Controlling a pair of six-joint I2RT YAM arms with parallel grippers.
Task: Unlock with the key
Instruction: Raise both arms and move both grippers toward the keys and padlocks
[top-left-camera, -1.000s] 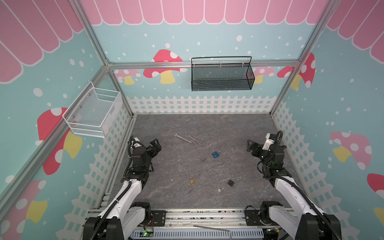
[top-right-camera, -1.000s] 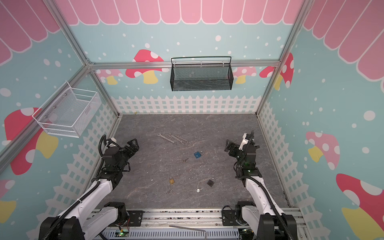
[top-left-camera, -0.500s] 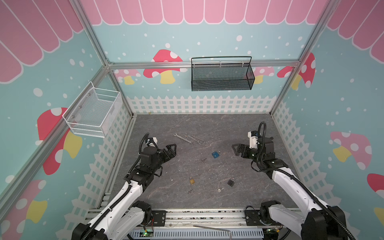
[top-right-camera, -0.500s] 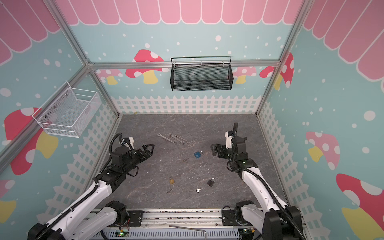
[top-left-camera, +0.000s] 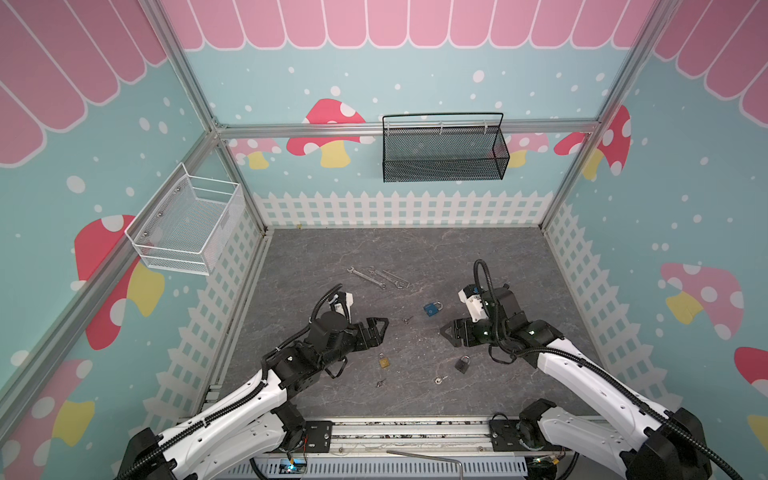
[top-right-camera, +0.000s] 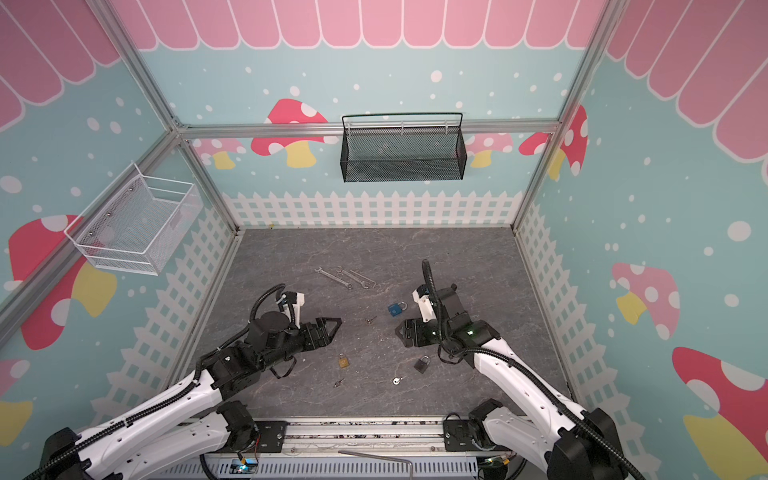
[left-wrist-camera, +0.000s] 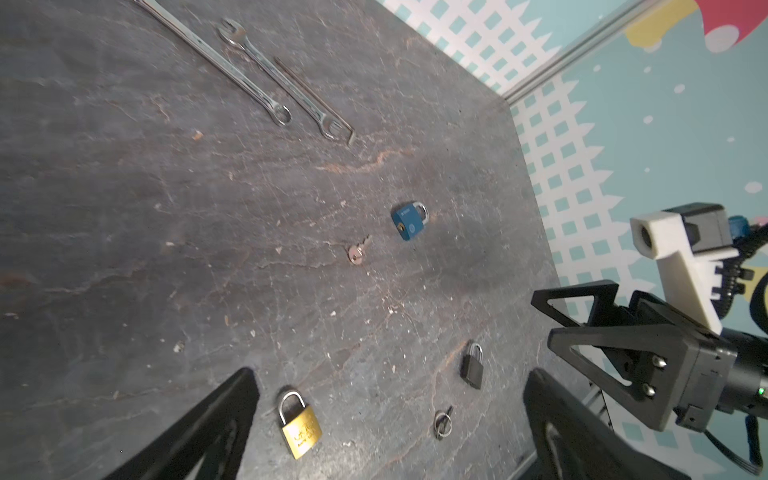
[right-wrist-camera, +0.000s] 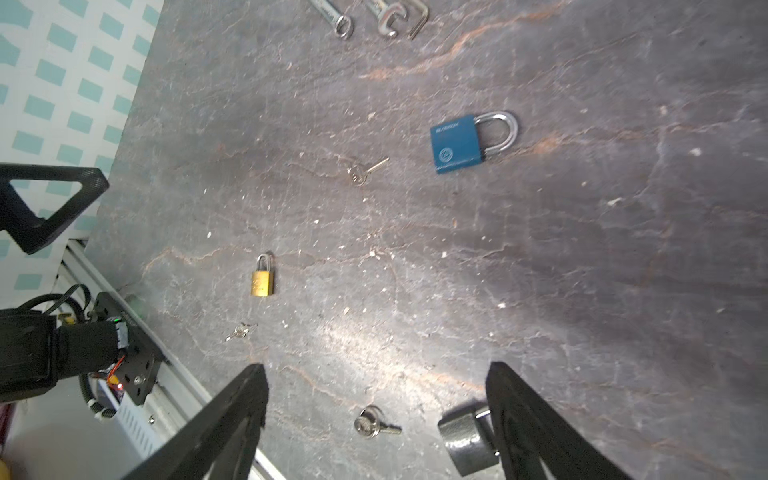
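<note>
On the grey mat (top-left-camera: 478, 257), in both top views, three padlocks and three keys lie loose, and which pair is meant I cannot tell. From the mat's middle, the blue padlock (top-left-camera: 432, 309) lies at one o'clock, a plain key (top-left-camera: 408, 320) at its eight; the brass padlock (top-left-camera: 384, 361) at seven, a small key (top-left-camera: 380, 382) at its six; the black padlock (top-left-camera: 462, 364) at four, a ringed key (top-left-camera: 440, 379) at its eight. The step looks like the first pick-up. It would go best if one claw takes a padlock by its flat sides, keyhole left clear, while the other comes straight down astride a key's bow and closes low, since keys lie thin on the mat. The left claw (top-left-camera: 379, 330) hangs at nine, the right claw (top-left-camera: 449, 334) at three, both above the mat and empty.

In the left wrist view the left claw (left-wrist-camera: 392, 374) is spread fully, gripping nothing; the brass padlock (left-wrist-camera: 299, 424) lies on the mat under the gap, nearer one finger.

In the right wrist view the right claw (right-wrist-camera: 376, 370) stands wide and released, the ringed key (right-wrist-camera: 372, 424) under its gap. The black padlock (right-wrist-camera: 467, 436) is partly hidden by one finger; contact cannot be judged there.
</note>
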